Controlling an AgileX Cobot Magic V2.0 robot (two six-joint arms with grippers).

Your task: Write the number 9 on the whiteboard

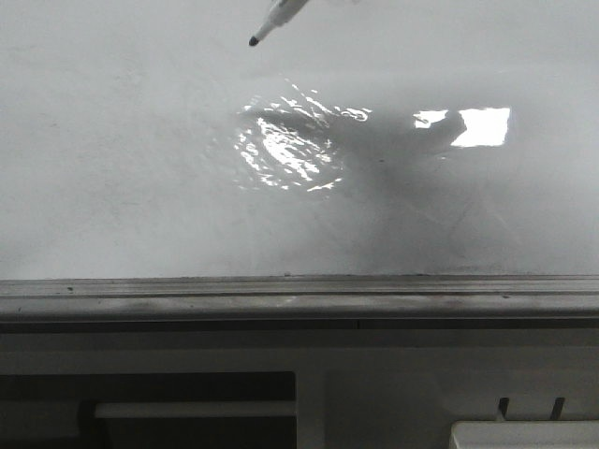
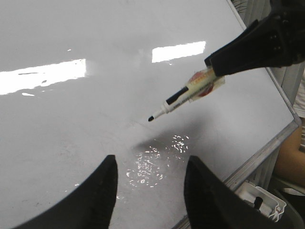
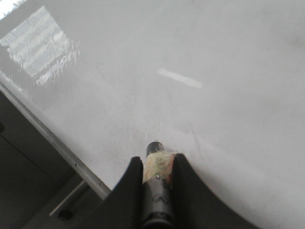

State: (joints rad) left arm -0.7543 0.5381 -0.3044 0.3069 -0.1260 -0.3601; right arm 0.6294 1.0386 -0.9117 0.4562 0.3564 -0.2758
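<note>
1. We see no number 9 on the whiteboard (image 1: 131, 168) yet. No black line shows in any of the 3 views, so all of the writing is left to do, as far as we can tell.
2. Our right gripper (image 2: 214, 67) has the marker (image 2: 183, 95) ready. Its fingers (image 3: 126, 191) are clenched around the marker's body, where some pale tape is wrapped.
3. The marker's black tip (image 1: 254, 41) points down at the whiteboard. It looks to be just above the surface and not touching, because its shadow lies a little apart from the tip in the left wrist view.
4. Our left gripper (image 2: 150, 188) hovers over the whiteboard near the marker. Its 2 dark fingers (image 2: 95, 200) are spread apart with nothing between them.
5. The whiteboard is big, white and shiny. It fills most of the front view and lies flat under both arms. It has a bright glare patch (image 1: 285, 150) near the middle and some faint smudges.
6. A grey metal edge strip (image 1: 299, 297) runs along the near side of the whiteboard.
7. We think the next move is to lower the tip until it touches, then draw the round loop of the 9 first and the long tail after it.
</note>
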